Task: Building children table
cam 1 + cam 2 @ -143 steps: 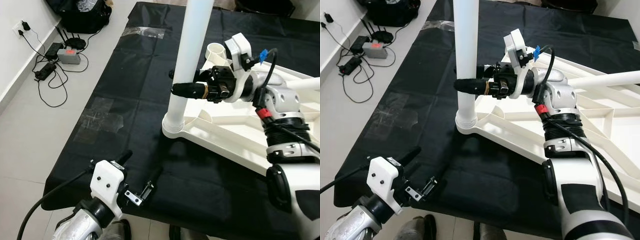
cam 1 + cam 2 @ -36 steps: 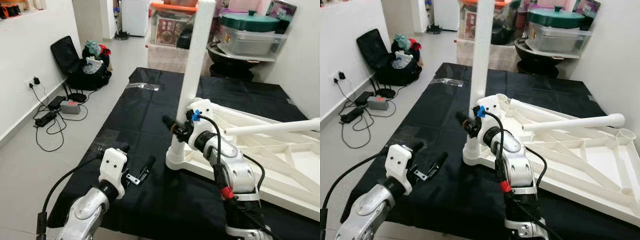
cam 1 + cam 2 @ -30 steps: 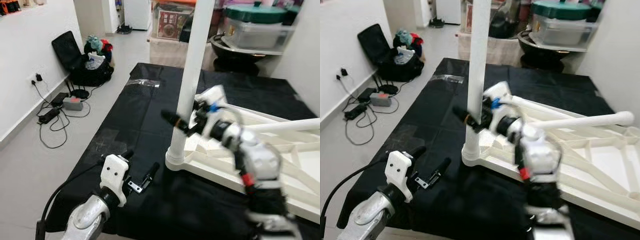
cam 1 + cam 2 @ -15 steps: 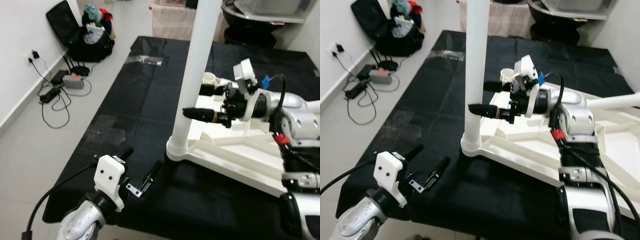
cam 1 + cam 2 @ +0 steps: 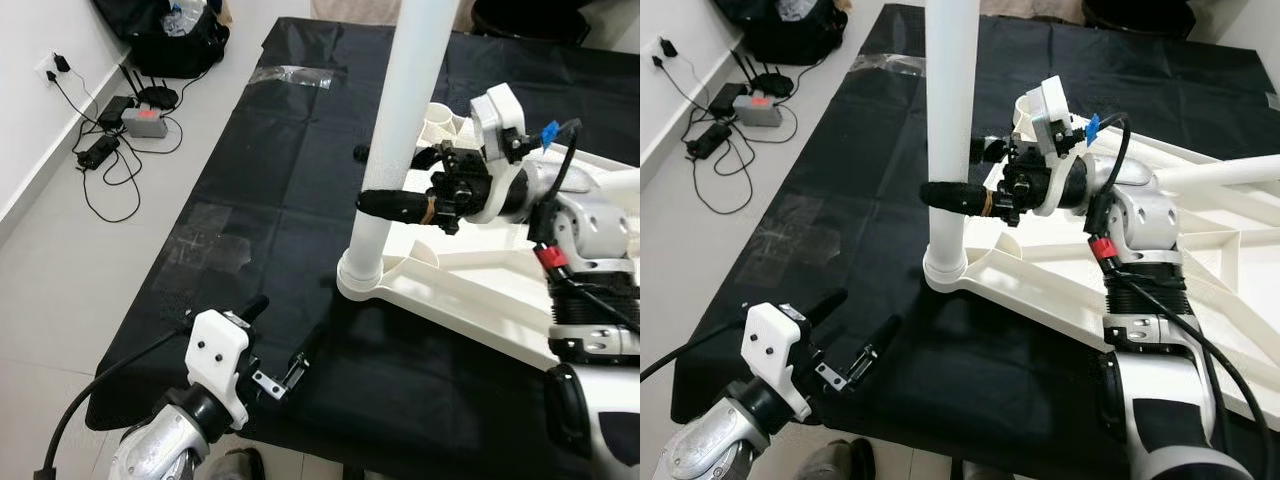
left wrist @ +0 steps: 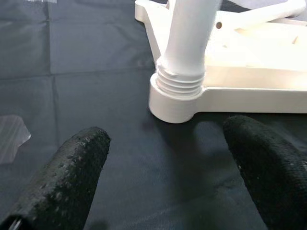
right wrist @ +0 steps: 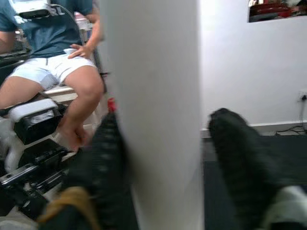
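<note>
The white children's table (image 5: 455, 305) lies upside down on a black cloth. One white leg (image 5: 402, 120) stands upright in its near corner socket (image 6: 175, 98). My right gripper (image 5: 388, 180) reaches in level from the right and straddles this leg at mid-height. It is open: one finger lies against the leg and the other finger (image 7: 235, 163) stands a small gap off. A second white leg (image 5: 1230, 172) juts out sideways at the right. My left gripper (image 5: 280, 325) hangs open and empty low over the cloth's front edge, short of the socket.
The black cloth (image 5: 270, 170) has clear tape patches (image 5: 205, 240). On the floor to the left lie cables and a small box (image 5: 138, 120), with a black bag (image 5: 180, 30) behind. A seated person (image 7: 57, 62) is behind the leg. An unfilled socket (image 5: 440, 118) sits at the table's far corner.
The head view has tipped downward. My right arm moved a little way level at mid-height, fingers either side of the leg. The left gripper stays put.
</note>
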Available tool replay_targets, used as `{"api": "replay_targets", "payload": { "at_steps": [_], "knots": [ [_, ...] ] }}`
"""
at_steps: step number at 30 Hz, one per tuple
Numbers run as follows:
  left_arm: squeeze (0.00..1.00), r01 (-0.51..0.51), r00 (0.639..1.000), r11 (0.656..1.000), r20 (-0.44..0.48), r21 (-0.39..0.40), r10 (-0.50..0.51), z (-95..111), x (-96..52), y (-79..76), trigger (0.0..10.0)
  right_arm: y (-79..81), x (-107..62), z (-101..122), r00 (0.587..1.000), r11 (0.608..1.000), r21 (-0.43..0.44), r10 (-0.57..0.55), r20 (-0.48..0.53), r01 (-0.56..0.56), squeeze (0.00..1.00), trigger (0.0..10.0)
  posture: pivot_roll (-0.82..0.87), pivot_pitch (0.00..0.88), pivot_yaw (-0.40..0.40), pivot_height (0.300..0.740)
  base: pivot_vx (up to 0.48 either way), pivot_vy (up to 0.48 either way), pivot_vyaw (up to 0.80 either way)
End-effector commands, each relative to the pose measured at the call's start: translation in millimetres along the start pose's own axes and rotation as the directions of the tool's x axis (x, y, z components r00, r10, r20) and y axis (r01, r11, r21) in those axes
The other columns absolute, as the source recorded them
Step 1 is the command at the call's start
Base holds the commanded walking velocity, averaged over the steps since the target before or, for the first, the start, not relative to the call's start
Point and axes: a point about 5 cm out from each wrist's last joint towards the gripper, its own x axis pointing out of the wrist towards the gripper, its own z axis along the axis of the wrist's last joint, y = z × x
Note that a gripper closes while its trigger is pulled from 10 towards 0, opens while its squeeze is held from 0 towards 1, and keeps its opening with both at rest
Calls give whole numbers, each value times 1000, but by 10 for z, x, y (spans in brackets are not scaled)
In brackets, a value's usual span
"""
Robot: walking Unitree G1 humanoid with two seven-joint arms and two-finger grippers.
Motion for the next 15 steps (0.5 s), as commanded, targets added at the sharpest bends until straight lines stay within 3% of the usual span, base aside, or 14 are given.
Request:
{"api": "replay_targets", "payload": {
  "at_steps": [1,6,8,11,12,14,15],
  "knots": [
    [0,-1,999,1000,-33,-15,1,-59,-16,-1,10000,-13,-34,-45,998,998,-6,-64,-6,64,0,0,43,246,-38,740,0,0,0],
    [0,-6,999,1000,-32,-15,6,-86,22,28,10000,24,-81,-60,984,984,-26,-176,-30,175,0,0,14,207,-46,740,0,0,0],
    [0,-11,999,1000,-31,-14,11,-131,77,73,10000,158,-76,-122,953,954,5,-301,-39,301,0,0,-25,160,-48,740,0,0,0],
    [0,-11,999,1000,-31,-14,11,-131,77,73,10000,158,-76,-122,953,954,5,-301,-39,301,0,0,-25,160,-48,740,0,0,0],
    [0,-13,999,1000,-31,-14,12,-163,110,100,10000,279,-65,-199,920,920,43,-386,-63,389,0,0,-45,130,-48,740,0,0,0],
    [0,-13,999,1000,-31,-14,12,-163,110,100,10000,279,-65,-199,920,920,43,-386,-63,389,0,0,-45,130,-48,740,0,0,0],
    [0,-14,999,1000,-33,-15,13,-198,144,124,10000,375,-56,-281,864,865,52,-492,-104,499,0,0,-50,101,-57,740,0,0,0]
  ]
}}
